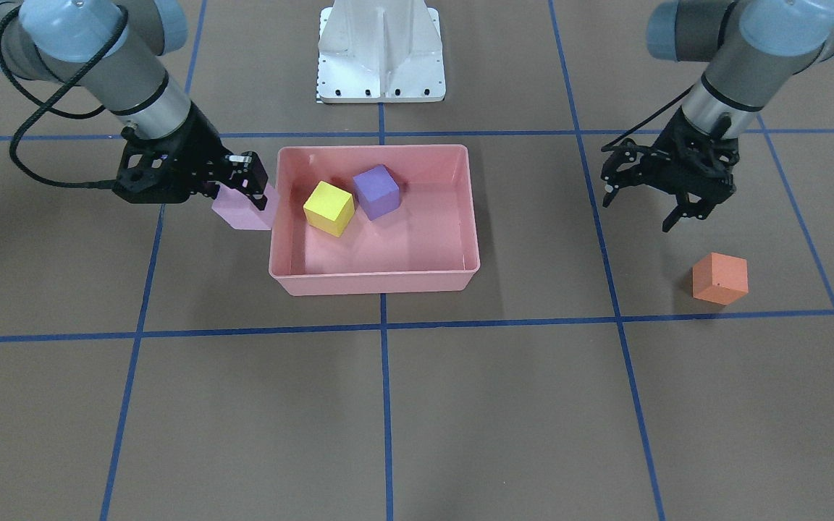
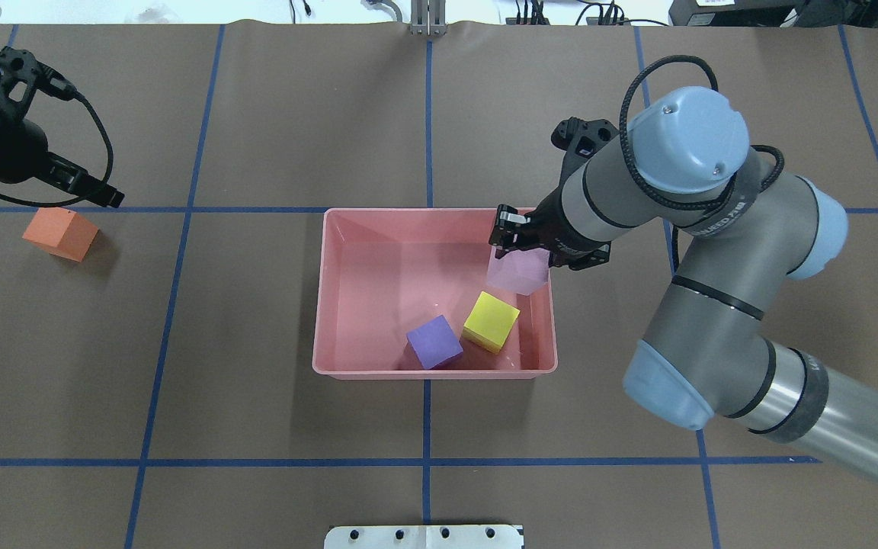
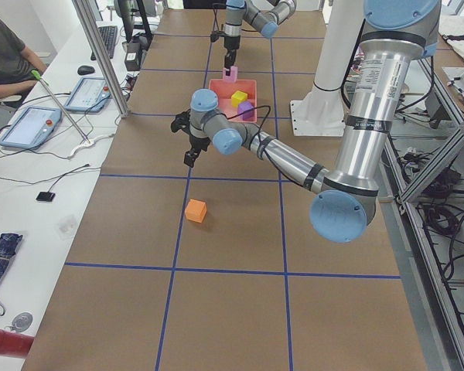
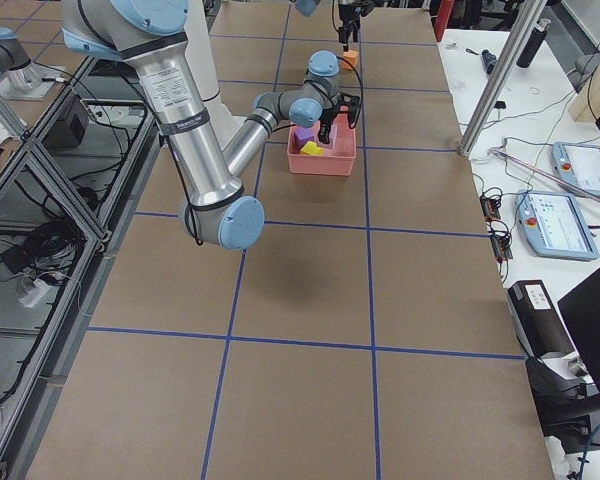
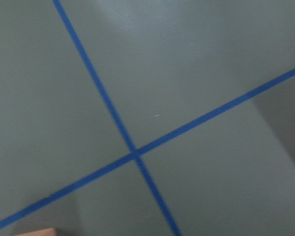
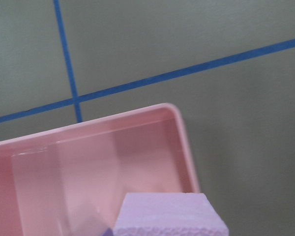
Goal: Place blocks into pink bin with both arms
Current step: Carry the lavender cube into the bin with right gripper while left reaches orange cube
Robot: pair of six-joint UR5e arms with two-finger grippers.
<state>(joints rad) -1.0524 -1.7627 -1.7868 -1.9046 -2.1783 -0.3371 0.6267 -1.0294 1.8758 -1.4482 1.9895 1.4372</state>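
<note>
The pink bin (image 1: pixel 373 282) (image 2: pixel 431 372) sits mid-table. The yellow cube (image 1: pixel 329 208) (image 2: pixel 491 321) and the purple cube (image 1: pixel 377 191) (image 2: pixel 434 342) lie inside it. My right gripper (image 1: pixel 247 197) (image 2: pixel 519 245) is shut on the light pink cube (image 1: pixel 242 213) (image 2: pixel 517 273) and holds it in the air at the bin's wall on my right side. The right wrist view shows this cube (image 6: pixel 169 216) over the bin's corner (image 6: pixel 184 142). The orange cube (image 1: pixel 719 278) (image 2: pixel 61 233) lies on the table. My left gripper (image 1: pixel 641 210) (image 2: pixel 96 191) hangs open and empty just above and beside it.
The white pedestal (image 1: pixel 381 51) stands behind the bin on the robot's side. Blue tape lines (image 1: pixel 382 325) cross the brown table. Operators' desks with tablets (image 3: pixel 35 124) run along the far edge in the side views.
</note>
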